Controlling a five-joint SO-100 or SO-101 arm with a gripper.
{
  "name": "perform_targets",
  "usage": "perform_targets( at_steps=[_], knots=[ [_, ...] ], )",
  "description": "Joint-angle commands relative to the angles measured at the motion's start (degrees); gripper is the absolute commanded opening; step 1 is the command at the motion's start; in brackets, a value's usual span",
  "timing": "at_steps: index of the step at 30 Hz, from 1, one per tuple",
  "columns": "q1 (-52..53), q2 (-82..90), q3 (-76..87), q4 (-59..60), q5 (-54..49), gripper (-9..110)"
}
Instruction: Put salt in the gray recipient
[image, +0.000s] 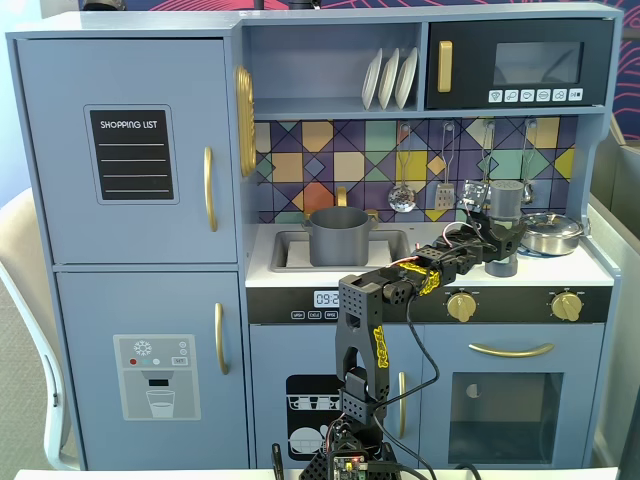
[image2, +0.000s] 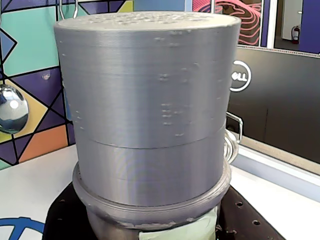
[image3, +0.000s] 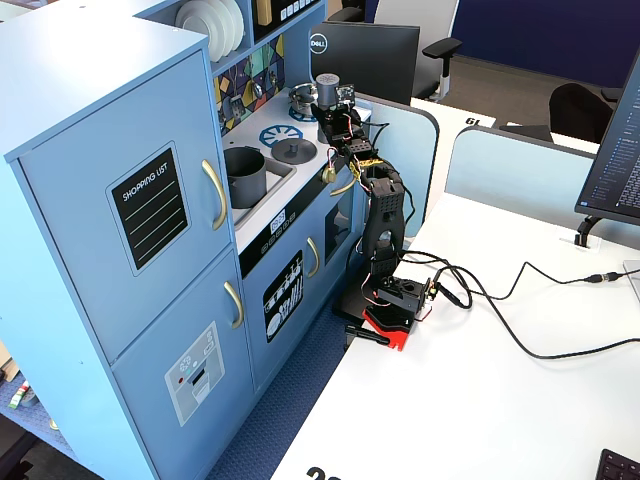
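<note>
With the recessed white sink (image: 290, 250) of the blue toy kitchen as reference, the matte dark gray cylindrical pot with straight sides (image: 339, 236) stands in the sink basin, open and upright; in a fixed view it reads as the same dark cylinder beside the cabinet door (image3: 246, 176). Well to the right of the sink, on the stove side of the counter, the tall slim gray cylindrical salt shaker with a wider gray cap (image: 504, 225) stands upright just beside a shiny silver lidded pan (image: 551, 233). The black and yellow gripper (image: 497, 244) is clamped around the shaker's body below the cap; the wrist view confirms this, with the cap (image2: 150, 105) filling the frame. For the carry, lift straight up until the base clears the counter. Keep the shaker vertical. Travel left toward the sink, staying clear of the pan and hanging utensils. Centre the shaker over the pot before lowering.
</note>
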Motion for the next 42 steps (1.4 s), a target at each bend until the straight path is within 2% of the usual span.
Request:
perform_targets(
  at_steps=[1, 3, 8, 10, 19, 25, 28, 30, 31, 35, 42],
  knots=[
    [0.8, 0.5, -0.3, -1.5, -0.2, 0],
    [1.0, 0.5, 0.1, -1.5, 0.0, 6],
    [2.1, 1.1, 0.3, -1.6, 3.6, 37],
    [2.4, 1.6, 0.3, -1.5, 4.2, 44],
    [4.3, 9.3, 4.0, 3.9, 3.5, 48],
    [5.3, 33.1, 19.2, 20.4, 6.6, 36],
    [3.7, 49.0, 27.4, 33.8, 6.9, 21],
    [0.4, 58.4, 31.0, 46.1, 1.8, 3],
    [-2.0, 62.0, 32.4, 51.2, -1.7, 0],
    [-14.2, 70.8, 37.3, 62.8, -2.6, 0],
    [-33.1, 79.2, 51.9, 68.4, -5.9, 0]
  ],
)
